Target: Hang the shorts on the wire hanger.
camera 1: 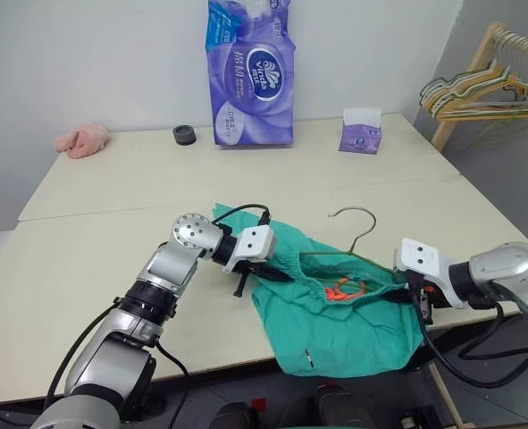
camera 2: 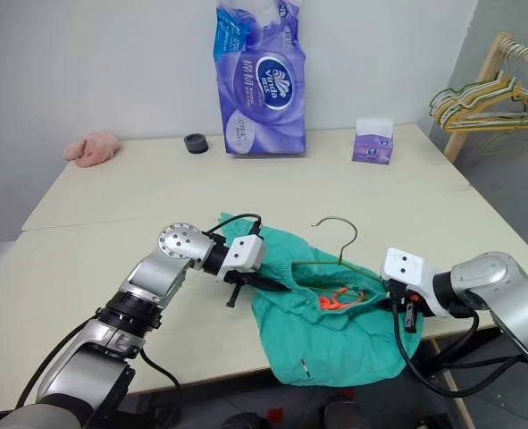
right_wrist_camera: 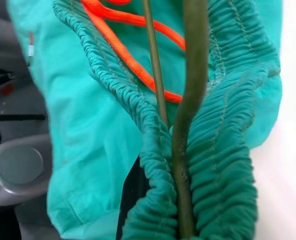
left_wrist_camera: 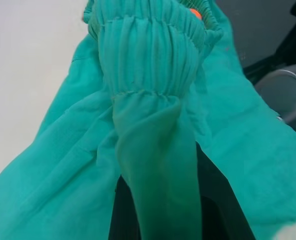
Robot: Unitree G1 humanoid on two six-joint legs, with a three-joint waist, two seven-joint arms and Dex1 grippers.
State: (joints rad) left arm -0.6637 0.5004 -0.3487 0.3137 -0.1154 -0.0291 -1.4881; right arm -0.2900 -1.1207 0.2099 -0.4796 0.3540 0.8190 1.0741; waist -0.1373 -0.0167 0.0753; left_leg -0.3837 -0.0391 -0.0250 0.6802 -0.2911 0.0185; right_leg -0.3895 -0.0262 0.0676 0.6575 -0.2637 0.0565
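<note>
The teal shorts lie bunched at the table's front edge, and part of them hangs over it. Their orange drawstring shows in the open waist. The wire hanger stands with its hook up above the shorts, and its olive wire runs inside the gathered waistband. At the waistband's left end, my left gripper is shut on a fold of fabric. My right gripper is shut on the waistband's right end, where the wire passes between its fingers.
A purple tissue pack, a small tissue box, a black roll and a pink cloth sit along the table's far side. A wooden rack with pastel hangers stands off the table's far right corner.
</note>
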